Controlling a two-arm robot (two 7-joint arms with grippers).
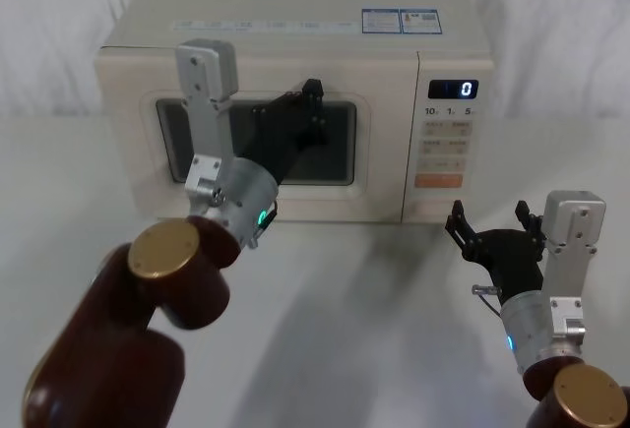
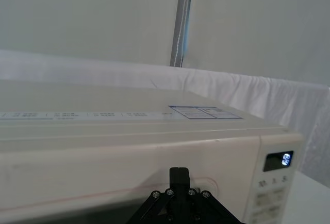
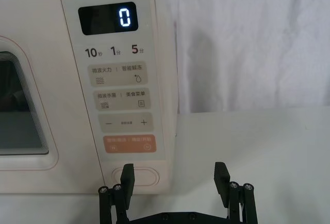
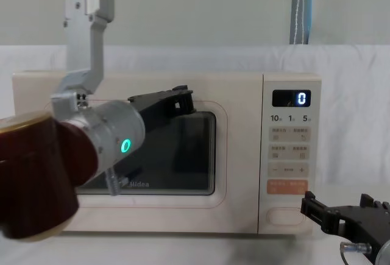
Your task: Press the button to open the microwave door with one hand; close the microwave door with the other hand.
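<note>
The left pincer (image 1: 313,93), a black forked gripper on a silver-grey arm segment, is raised in front of the upper part of the large cream microwave door (image 1: 258,197) with its dark rounded window; I cannot tell how far its fingers are apart, nor whether they touch the panel, and it holds nothing. The door appears shut and flush with the cabinet, so the likeliest trouble on this side is that the left arm stands right in the door's swing: if the latch is released while it is there, the panel could knock against the pincer or stay blocked. Further right, the wide cream pill-shaped button (image 3: 135,176) sits at the bottom of the control panel, just below the orange rectangular key (image 3: 130,144). The right pincer (image 3: 174,176), black and forked as well, hangs low before that panel with its fingers spread wide and empty, the left finger roughly level with the button and the right finger off past the microwave's edge. A push from here could miss the button with one finger only grazing it, or land high on the orange key and start a program instead. The pale white desk (image 1: 374,290) carries the oven, a white draped cloth covers the wall behind, and a grey vertical strip (image 2: 182,20) runs down it.
</note>
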